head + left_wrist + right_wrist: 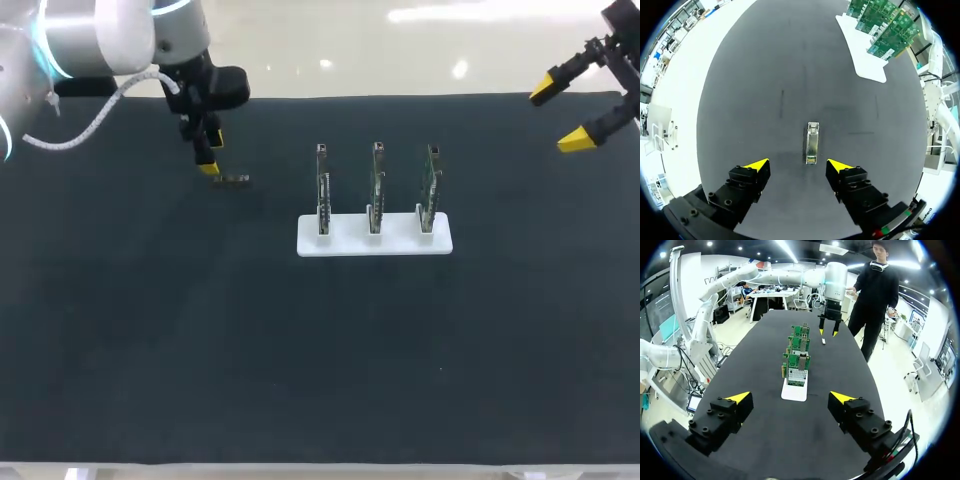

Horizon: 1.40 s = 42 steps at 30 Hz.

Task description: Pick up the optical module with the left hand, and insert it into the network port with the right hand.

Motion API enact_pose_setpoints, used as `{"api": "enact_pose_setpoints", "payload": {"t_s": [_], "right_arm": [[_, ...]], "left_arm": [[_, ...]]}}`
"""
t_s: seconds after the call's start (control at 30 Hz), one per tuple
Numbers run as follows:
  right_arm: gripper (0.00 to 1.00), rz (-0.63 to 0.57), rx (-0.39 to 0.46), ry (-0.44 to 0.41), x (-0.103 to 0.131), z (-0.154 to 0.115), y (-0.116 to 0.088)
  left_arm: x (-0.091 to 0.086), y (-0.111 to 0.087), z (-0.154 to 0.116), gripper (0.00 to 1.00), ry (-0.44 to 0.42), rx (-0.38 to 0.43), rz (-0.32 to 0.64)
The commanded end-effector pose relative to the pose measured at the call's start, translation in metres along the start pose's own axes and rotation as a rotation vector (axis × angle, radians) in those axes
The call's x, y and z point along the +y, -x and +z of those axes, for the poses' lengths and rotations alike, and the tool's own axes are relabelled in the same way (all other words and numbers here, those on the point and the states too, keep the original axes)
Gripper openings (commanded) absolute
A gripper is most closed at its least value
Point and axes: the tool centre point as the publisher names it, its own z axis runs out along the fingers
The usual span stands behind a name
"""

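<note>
Nothing of the task looked finished. The optical module (232,180) lay flat on the dark surface (300,350), off to the left of the white stand (375,240) and clear of it, touched by nothing. The left claw (210,155) hung just beyond the module on the side away from the stand, with its yellow tips spread wide. In the left wrist view the module (812,142) sat just ahead of the gap between the fingers of the left claw (798,165), roughly centred and running lengthwise away from them, so no grasp had been made. I judged this to be the approach to the pickup.

The right claw (560,115) was wide open and empty, held well to the right of the stand and off the surface's far corner. The three green boards (376,185) stood upright in the stand with no module in them that I could see.

Left to do, by my reading, was nearly everything: closing on the module, lifting it, passing it across to the right claw, and seating it in a network port on one of the boards.
</note>
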Motion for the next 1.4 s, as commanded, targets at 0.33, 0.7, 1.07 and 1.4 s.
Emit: {"api": "enact_pose_setpoints", "payload": {"t_s": [0.33,0.7,1.07,1.4], "right_arm": [[1.0,0.0,0.0,0.0,0.0,0.0,0.0],[1.0,0.0,0.0,0.0,0.0,0.0,0.0],[1.0,0.0,0.0,0.0,0.0,0.0,0.0],[1.0,0.0,0.0,0.0,0.0,0.0,0.0]], "left_arm": [[-0.006,-0.002,0.006,1.0,0.008,0.008,-0.011],[-0.009,0.002,0.012,1.0,0.005,0.002,-0.017],[-0.013,0.0,0.019,1.0,0.016,0.002,-0.015],[-0.017,-0.004,0.025,1.0,0.029,0.007,-0.004]]}}
